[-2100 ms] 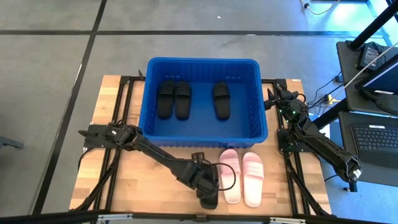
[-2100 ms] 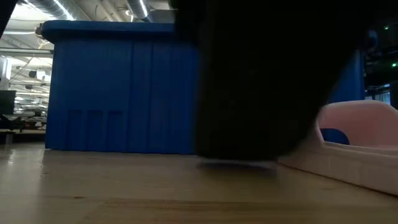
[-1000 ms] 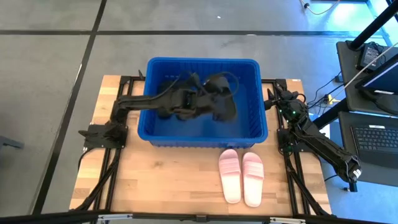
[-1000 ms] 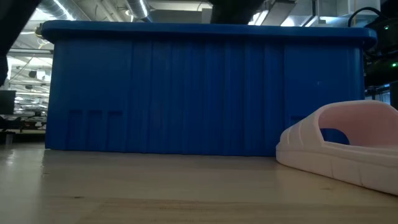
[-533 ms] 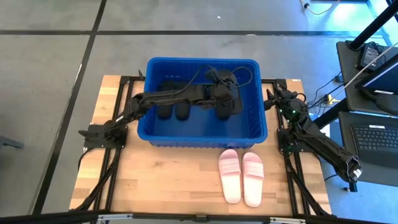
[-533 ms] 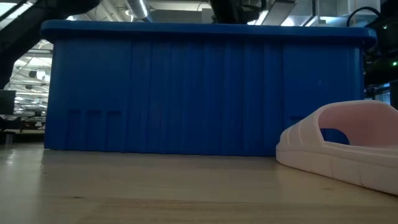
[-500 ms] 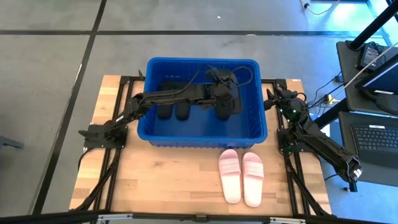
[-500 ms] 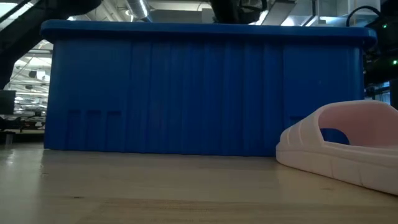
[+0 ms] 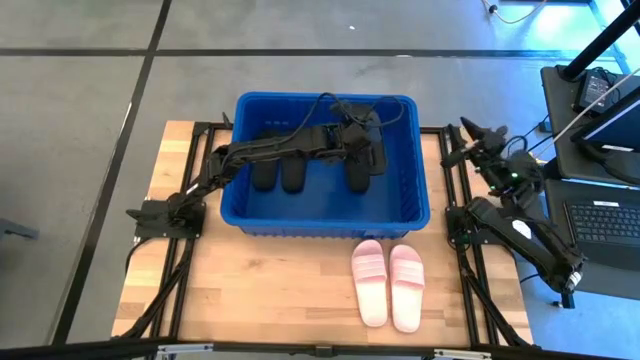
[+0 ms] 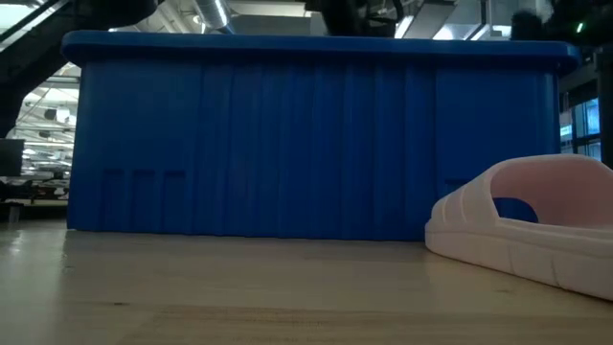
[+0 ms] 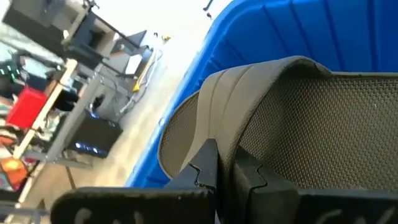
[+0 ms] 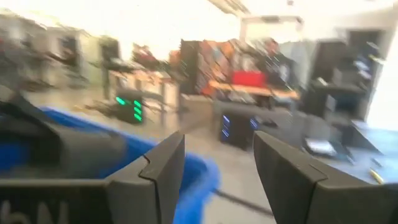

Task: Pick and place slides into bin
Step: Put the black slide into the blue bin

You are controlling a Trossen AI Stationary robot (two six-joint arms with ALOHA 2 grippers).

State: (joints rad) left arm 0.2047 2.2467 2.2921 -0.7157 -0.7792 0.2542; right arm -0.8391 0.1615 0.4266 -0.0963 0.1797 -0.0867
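4 black slides inside the bin (image 9: 421,160), 2 pink slides (image 9: 370,285) out on the counter (image 9: 250,290).

Left hand (image 9: 363,136) reached in over the bin's left wall, hanging above the far-right part of the tub. Fingers (image 11: 208,165) pressed together, pinching the strap edge of the held black slide (image 11: 298,118). Held slide tilted, its strap arching up ahead of the fingers, with the bin's blue far wall and rim just beyond it. Little room between the hand and the far rim; more blue floor bare on the near side of the hand.

On the near side of the hand, just beside it, 1 loose black slide (image 9: 357,176) flat on the bin floor. Back along the arm, to the hand's left, a pair of black slides (image 9: 266,168) lying side by side, touching or nearly so, under the forearm.

Well apart from the left hand, beyond the bin's near wall: both pink slides side by side on bare wood, toes toward the bin, clear of the wall. Seen in the low view as 1 pale strap beside the tall blue wall.

Right hand (image 9: 468,132) outside the bin, past its right wall, over the counter's right edge frame. Fingers (image 12: 165,168) spread wide, gripping nothing, with the bin rim off to 1 side ahead of them.
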